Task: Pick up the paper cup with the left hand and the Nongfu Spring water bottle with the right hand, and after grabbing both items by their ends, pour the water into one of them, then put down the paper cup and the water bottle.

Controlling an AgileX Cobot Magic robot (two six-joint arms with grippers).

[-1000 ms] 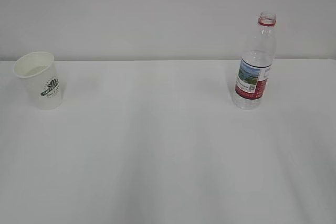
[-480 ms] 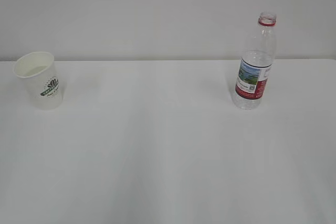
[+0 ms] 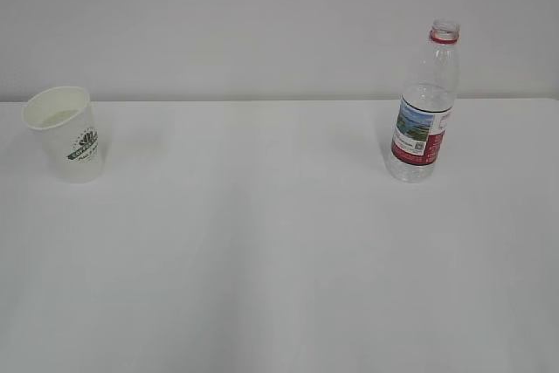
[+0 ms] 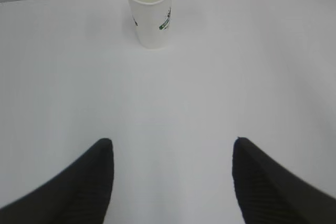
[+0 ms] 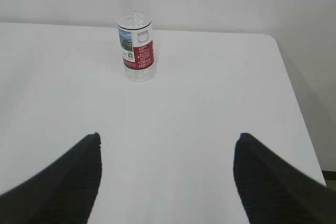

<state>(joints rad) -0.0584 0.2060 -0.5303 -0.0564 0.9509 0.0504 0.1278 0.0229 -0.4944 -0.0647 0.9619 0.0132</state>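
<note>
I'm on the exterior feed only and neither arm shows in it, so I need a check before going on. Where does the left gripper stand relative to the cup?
Observer: The left wrist view shows the left hand open and empty, with the paper cup upright well ahead of it, apart from both fingers.
Operator: And the right side?
Observer: The right hand is open too; the Nongfu Spring water bottle stands ahead, slightly left of centre between the fingers.
Operator: Anything near the bottle I can't see?
Observer: The table ends a little way to the bottle's right; its far right corner shows there.
</note>
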